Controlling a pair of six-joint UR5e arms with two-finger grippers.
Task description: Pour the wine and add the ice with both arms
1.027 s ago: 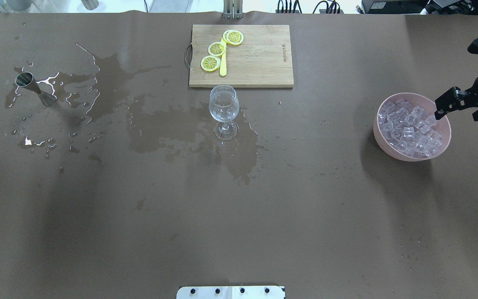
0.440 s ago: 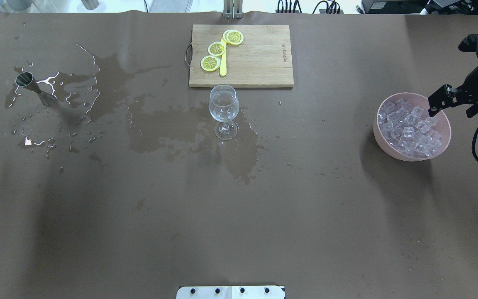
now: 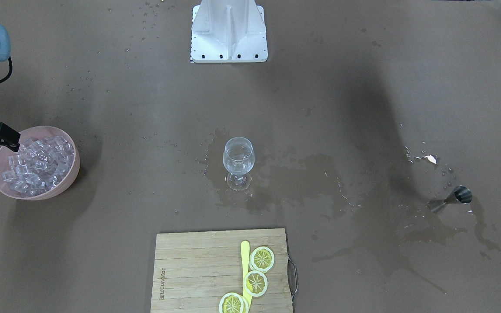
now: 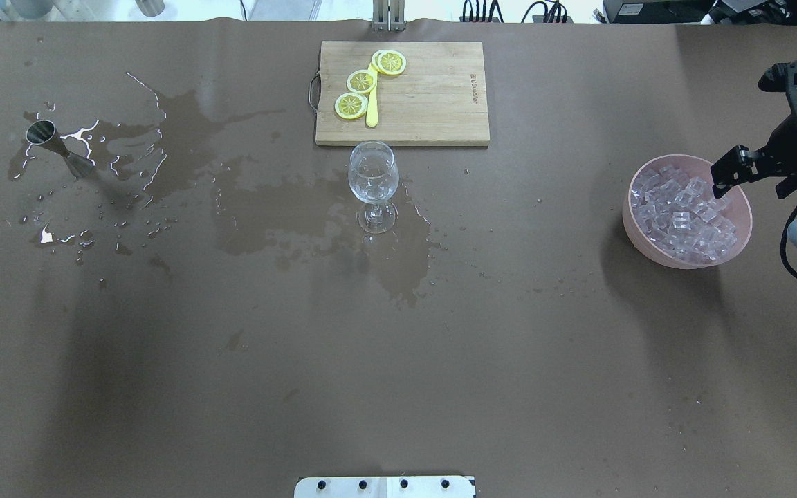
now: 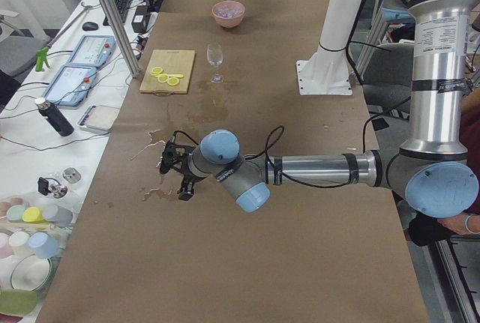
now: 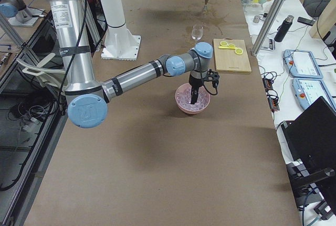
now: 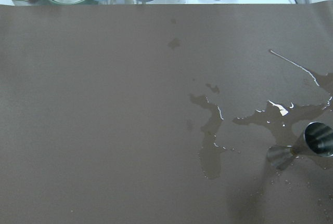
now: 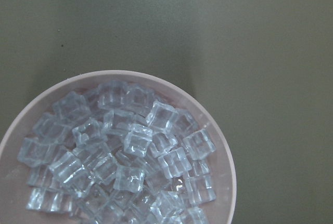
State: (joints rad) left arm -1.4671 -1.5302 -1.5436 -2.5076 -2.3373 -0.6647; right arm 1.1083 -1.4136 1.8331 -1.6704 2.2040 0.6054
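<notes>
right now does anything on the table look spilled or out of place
Yes. Liquid is spilled across the brown table cover: shiny puddles around the jigger and dark wet patches spreading to the foot of the wine glass and beyond. The ice is all inside its pink bowl.

Body log | left arm (image 5: 315, 167), right arm (image 6: 131, 77): silver-grey metal tubes | rounded light-blue joint caps (image 5: 220, 145) | thin black cables (image 4: 783, 243) looped outside | black bands on upper tube | right gripper (image 4: 719, 181), left gripper (image 5: 174, 180): matte black, two-finger | white column base (image 3: 228, 30)
</notes>
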